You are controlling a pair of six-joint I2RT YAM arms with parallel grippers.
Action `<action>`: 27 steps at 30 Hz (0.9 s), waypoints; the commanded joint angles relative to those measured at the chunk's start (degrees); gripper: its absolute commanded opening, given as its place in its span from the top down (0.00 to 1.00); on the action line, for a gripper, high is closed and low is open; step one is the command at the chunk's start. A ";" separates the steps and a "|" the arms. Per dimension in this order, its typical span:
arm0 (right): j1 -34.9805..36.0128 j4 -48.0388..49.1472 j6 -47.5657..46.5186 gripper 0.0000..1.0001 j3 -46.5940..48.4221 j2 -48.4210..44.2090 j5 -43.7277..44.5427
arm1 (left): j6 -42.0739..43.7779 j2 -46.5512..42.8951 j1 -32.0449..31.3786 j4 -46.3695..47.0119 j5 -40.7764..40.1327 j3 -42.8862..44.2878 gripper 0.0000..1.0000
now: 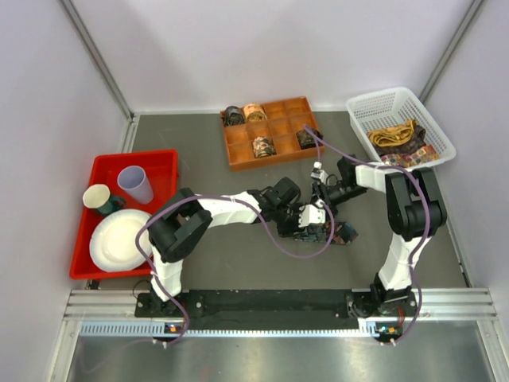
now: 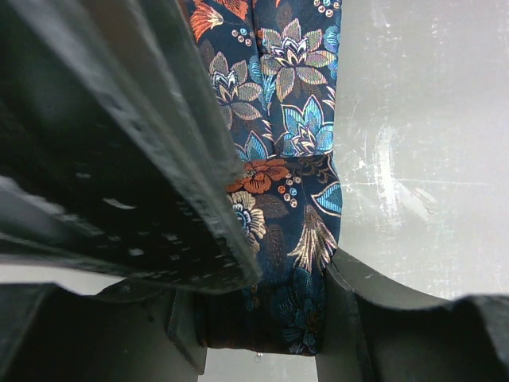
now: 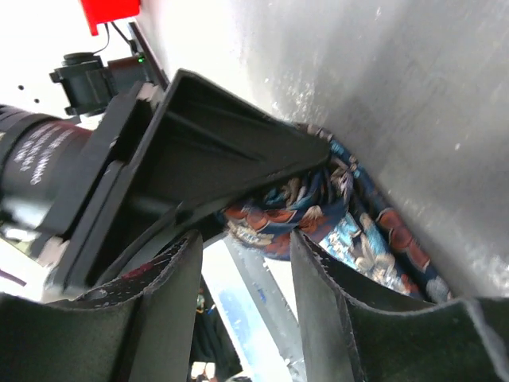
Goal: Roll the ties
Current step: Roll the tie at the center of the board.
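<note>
While clamped across its width by left gripper (image 2: 290,270), dark floral tie (image 2: 286,159) lying along grey table (image 2: 413,159) at centre, curled end just beyond right gripper (image 3: 242,255), fingers apart and holding nothing, coiled ties (image 1: 263,146) in orange box (image 1: 280,127)

Tie (image 2: 280,151) — navy, floral in blue, orange and gold (red tray (image 1: 135,154), white basket (image 1: 390,93)).

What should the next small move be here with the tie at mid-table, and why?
Probably ease the right gripper forward and close it on the bunched end of the tie. Its jaws stand open with that fabric just beyond the tips, while the left gripper is clamped on the tie's rolled end, so the roll seems to need a second grip to turn.
</note>
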 commanded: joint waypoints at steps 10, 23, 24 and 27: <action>2.44 2.47 -2.28 0.53 -2.65 0.26 2.63 | 2.99 7.04 -1.43 -9.72 -2.72 -2.86 0.74; 2.62 2.21 -3.15 1.00 -3.53 2.98 9.30 | -0.08 5.81 0.32 -0.16 5.69 -6.20 0.45; 2.53 2.04 -3.07 1.00 -3.44 3.24 10.88 | -0.61 5.28 0.85 1.69 7.29 -7.16 0.38; 2.18 2.30 -2.36 1.00 -3.53 3.41 14.23 | -3.59 4.05 3.65 9.86 13.88 -9.09 0.29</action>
